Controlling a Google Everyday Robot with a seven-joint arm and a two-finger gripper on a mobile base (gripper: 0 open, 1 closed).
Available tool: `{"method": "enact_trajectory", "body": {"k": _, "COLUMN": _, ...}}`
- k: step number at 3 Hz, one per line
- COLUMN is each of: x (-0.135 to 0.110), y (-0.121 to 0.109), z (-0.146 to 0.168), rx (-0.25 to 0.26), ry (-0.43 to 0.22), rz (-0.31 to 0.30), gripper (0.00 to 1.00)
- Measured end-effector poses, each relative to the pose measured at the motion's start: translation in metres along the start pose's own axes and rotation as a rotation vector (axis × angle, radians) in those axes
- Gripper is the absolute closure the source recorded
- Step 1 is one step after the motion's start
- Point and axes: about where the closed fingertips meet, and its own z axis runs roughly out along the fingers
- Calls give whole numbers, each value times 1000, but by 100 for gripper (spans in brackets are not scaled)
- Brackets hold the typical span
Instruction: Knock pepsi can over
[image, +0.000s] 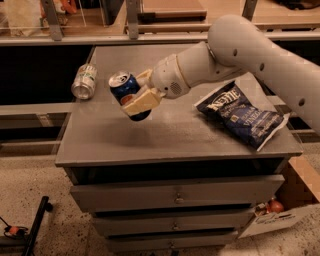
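White rounded arm (240, 50) — small dark dots, flat cream fingers (142, 101) at its tip.

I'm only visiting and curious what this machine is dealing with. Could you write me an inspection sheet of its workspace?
Surface: grey cabinet top, drawers below.
Job's things: pepsi can, tilted, apparently lifted off the top.
Clutter: silver-and-green can on its side near the left edge; dark blue chip bag lying at the right.
Grippers: gripper above the top's left half, shut on the pepsi can.
Cables: what looks like a thin cord on the floor, lower left.
Surroundings: shelving behind; cardboard box lower right.
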Motion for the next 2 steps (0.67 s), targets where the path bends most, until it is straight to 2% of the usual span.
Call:
{"method": "enact_trajectory", "body": {"k": 1, "x": -4, "y": -6, "z": -4, "rx": 61, "ry": 243, "rz": -14, "gripper": 78}}
{"method": "enact_trajectory", "body": {"k": 2, "x": -10, "y": -1, "z": 1, "rx": 118, "ry": 464, "rz": -14, "gripper": 77}}
